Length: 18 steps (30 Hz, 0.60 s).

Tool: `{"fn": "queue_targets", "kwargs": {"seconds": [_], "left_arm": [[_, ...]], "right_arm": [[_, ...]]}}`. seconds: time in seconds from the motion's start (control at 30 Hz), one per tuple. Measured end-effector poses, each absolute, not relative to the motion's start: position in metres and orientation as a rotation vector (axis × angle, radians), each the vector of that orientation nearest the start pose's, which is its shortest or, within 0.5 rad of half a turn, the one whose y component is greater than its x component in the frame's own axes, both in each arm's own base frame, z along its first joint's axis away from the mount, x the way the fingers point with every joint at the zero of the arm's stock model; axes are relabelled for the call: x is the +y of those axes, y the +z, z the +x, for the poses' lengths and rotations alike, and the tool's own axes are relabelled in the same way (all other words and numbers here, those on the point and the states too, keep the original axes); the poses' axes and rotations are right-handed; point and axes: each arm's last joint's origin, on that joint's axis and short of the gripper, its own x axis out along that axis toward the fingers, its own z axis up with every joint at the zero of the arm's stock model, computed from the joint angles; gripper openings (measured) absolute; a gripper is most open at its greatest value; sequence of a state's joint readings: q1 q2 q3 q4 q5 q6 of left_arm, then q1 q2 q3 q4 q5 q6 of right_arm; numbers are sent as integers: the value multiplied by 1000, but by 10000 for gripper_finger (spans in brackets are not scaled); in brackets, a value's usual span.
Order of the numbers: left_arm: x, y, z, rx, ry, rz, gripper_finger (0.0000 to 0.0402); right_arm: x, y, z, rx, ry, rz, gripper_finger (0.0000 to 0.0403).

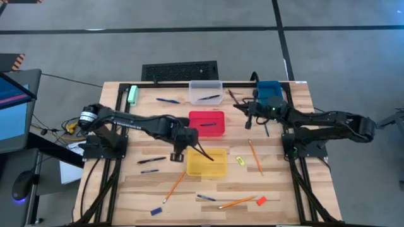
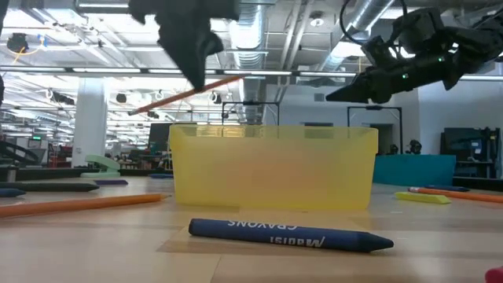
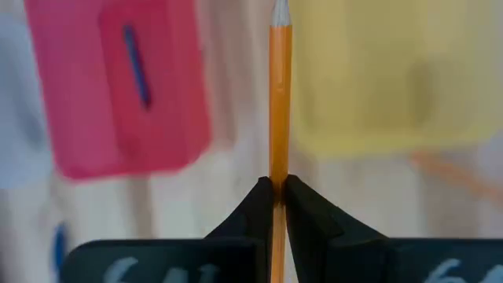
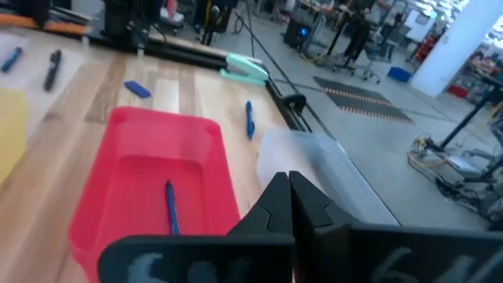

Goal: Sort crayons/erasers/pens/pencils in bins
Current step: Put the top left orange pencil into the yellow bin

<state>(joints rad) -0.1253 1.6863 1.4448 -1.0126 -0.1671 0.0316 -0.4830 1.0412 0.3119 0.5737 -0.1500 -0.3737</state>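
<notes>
My left gripper [image 1: 178,153] hangs just left of the yellow bin [image 1: 207,162], shut on an orange pencil [image 3: 280,94]. Its fingers point steeply down. My right gripper [image 1: 240,107] is shut on nothing and hovers near level between the red bin [image 1: 207,123] and the blue bin [image 1: 268,88]. The red bin holds a blue stick [image 4: 170,206]. The clear bin [image 1: 206,92] holds a dark pen. Loose pencils [image 1: 255,156], pens [image 1: 152,160], a blue crayon [image 2: 291,233], a yellow-green eraser [image 1: 240,160] and an orange-red eraser [image 1: 261,200] lie flat on the table. My left gripper pinches the pencil's shaft [image 3: 277,169] between its two fingertips [image 3: 255,196], coming from above. In the low view the pencil [image 2: 189,94] sticks out on both sides of the fingers. It is lifted clear of the table, slightly tilted, above the height of the yellow bin's rim.
A pale green block [image 1: 133,94] lies at the far left corner. A black mat [image 1: 180,69] sits beyond the table's far edge. More pencils [image 1: 175,187] and a crayon [image 1: 205,197] lie near the front edge. Bare wood shows right of the yellow bin.
</notes>
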Motion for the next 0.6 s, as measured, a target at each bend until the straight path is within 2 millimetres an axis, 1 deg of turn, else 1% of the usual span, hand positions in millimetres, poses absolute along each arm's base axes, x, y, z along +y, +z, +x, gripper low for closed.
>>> {"fn": "queue_targets", "kwargs": {"seconds": [0.17,0.27,0.4,0.53,0.6], "left_arm": [[-50,276,336,1159,46,140,11],[-58,272,348,1147,53,132,11],[-75,272,375,1157,19,189,11],[-91,267,404,1259,-3,281,11],[-95,264,414,1335,3,325,11]], "right_arm": [[-93,198,182,205,-307,-325,1],[-96,199,181,201,-319,-337,1],[-97,201,181,183,-330,-343,1],[-97,203,181,162,-332,-349,1],[-97,203,181,162,-332,-350,1]]}}
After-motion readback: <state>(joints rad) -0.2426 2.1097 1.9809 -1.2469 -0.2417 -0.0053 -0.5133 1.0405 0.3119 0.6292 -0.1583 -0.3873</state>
